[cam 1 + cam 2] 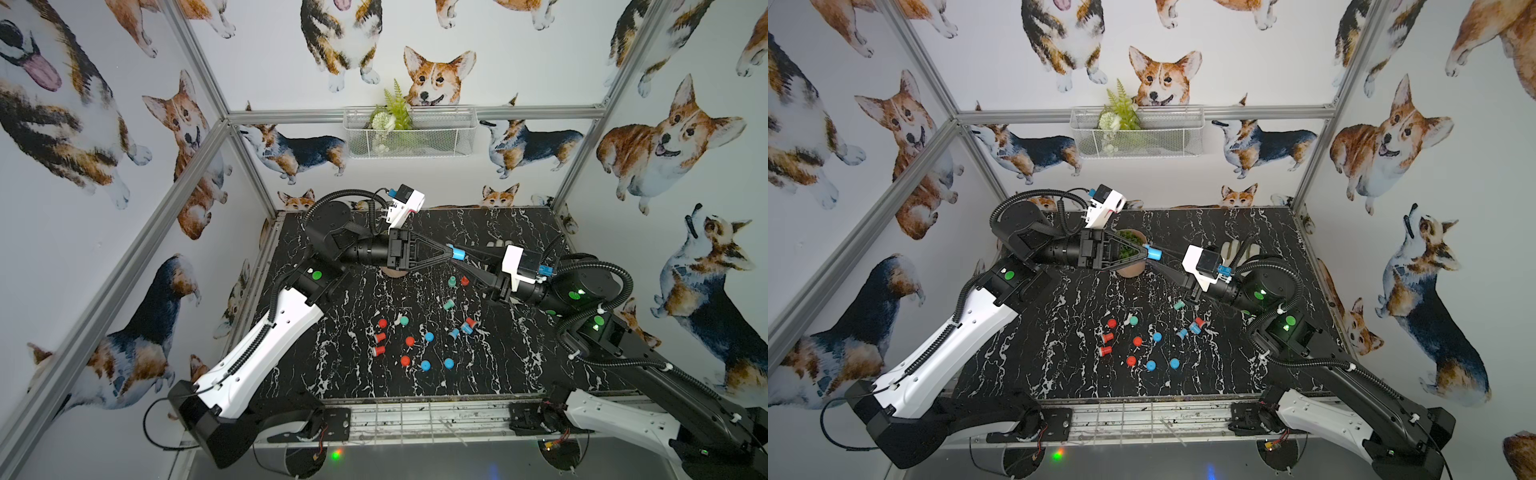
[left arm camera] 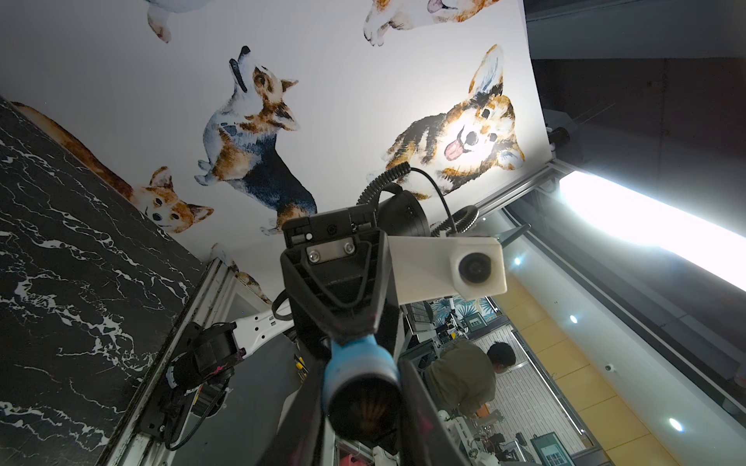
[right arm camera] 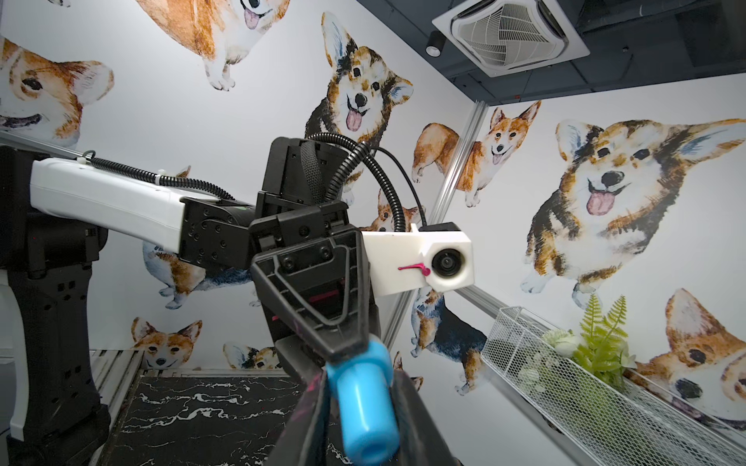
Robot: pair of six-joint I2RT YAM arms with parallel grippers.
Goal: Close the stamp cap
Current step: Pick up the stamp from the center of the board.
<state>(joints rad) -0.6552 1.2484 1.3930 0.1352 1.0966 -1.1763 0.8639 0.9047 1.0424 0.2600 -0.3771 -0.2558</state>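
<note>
Blue stamp (image 1: 458, 253) is up in the air over the black marble worktop (image 1: 498, 374), left gripper (image 1: 449, 252) pinching one end, right gripper (image 2: 350, 338) pinching the other. Small red, blue, green plastic bits (image 1: 409, 341) litter the worktop. Corgi wallpaper (image 1: 436, 79) everywhere, wire basket (image 1: 436, 141) on the back wall.
</note>
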